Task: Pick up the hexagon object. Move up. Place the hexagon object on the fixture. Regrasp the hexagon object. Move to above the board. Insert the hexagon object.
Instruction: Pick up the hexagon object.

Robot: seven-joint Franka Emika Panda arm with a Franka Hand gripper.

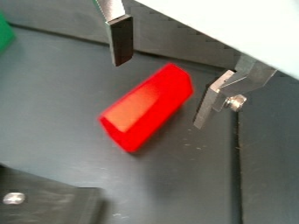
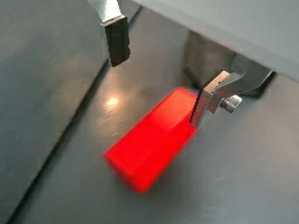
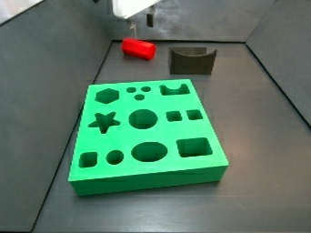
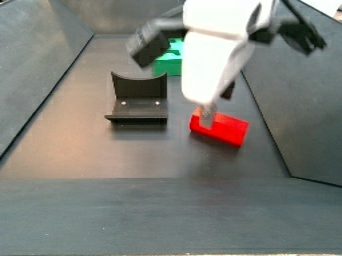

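Observation:
The hexagon object (image 1: 146, 109) is a small red bar lying flat on the dark floor, also seen as the hexagon object (image 2: 152, 149). My gripper (image 1: 160, 92) hangs just above it, open, one finger on each side and nothing held. In a side view the gripper (image 4: 207, 112) stands right over the red hexagon object (image 4: 218, 128). The fixture (image 4: 138, 100), a dark notched block, stands beside the bar. The green board (image 3: 152, 136) with its shaped holes lies nearer the front; the hexagon object (image 3: 138, 47) and the fixture (image 3: 192, 60) are behind it, with the gripper (image 3: 145, 20) above the bar.
Grey walls enclose the floor on the sides and back. A corner of the fixture (image 1: 47, 206) and an edge of the board (image 1: 5, 33) show in a wrist view. A strip of the board (image 4: 167, 62) shows behind the arm.

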